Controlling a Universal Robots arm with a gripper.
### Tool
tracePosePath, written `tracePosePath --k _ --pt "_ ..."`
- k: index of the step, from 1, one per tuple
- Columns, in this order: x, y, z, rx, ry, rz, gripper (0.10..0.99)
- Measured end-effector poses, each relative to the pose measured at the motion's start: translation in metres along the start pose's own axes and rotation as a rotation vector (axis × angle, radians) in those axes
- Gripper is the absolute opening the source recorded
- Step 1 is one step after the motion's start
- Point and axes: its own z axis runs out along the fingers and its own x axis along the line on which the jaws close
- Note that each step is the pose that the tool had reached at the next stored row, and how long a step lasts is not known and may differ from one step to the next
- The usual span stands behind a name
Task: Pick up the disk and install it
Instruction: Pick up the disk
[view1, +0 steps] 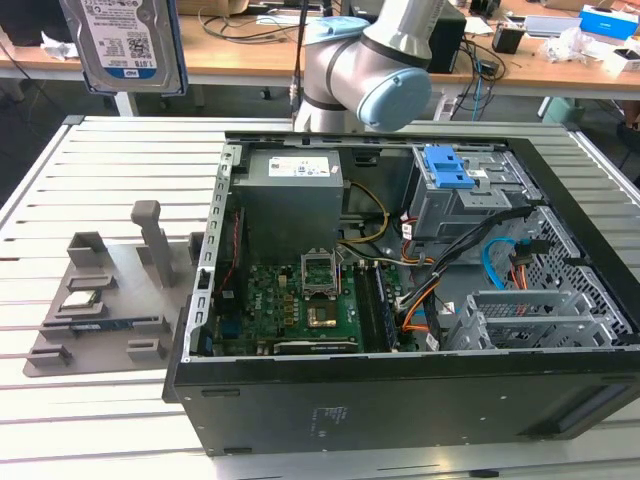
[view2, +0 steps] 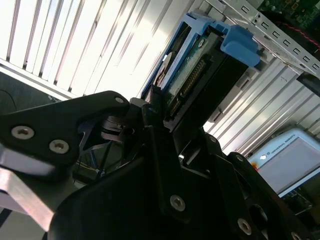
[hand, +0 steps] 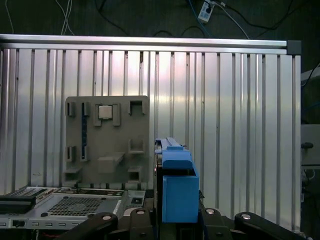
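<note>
- The disk (view1: 125, 45) is seen in the exterior view raised well clear of the open computer case (view1: 400, 400), off toward the exterior view's left of it, label side facing the camera.
- The disk's blue carrier frame (hand: 175, 185) is seen edge-on in the first wrist view, standing upright out of the gripper (hand: 176, 222).
- In the second wrist view the gripper (view2: 165, 112) is clamped on one end of the disk (view2: 197, 65); the black fingers (view2: 152, 107) are pressed to its sides, and the connector edge and the blue tab are left exposed.
- The disk is not in contact with the case or with the slatted metal table (view1: 60, 420) on which the case is laid.
- The robot arm (view1: 370, 60) is seen behind the case.
- Inside the case, a grey power-supply box (view1: 290, 200) is mounted at the far side, with the motherboard (view1: 300, 300) on the nearer side of it.
- A drive cage with a blue latch (view1: 450, 170) is seen inside the case, at its far side toward the exterior view's right of the power-supply box.
- A grey parts holder (view1: 100, 290) is laid on the table just beside the case, on the exterior view's left.
- In the first wrist view the same holder (hand: 107, 135) is seen beyond a corner of the case (hand: 65, 202).
</note>
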Motion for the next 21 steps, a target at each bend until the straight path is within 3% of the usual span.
tracePosePath --k 3,8,18,21 --pt "0.0001 -0.0084 -0.0004 0.000 0.0000 0.000 0.365" --pt "0.0003 -0.0317 -0.0013 0.000 0.0000 0.000 0.365" --pt "0.0007 -0.0658 -0.0027 0.000 0.0000 0.000 0.365" --pt "0.0010 -0.0821 -0.0034 0.000 0.0000 0.000 0.365"
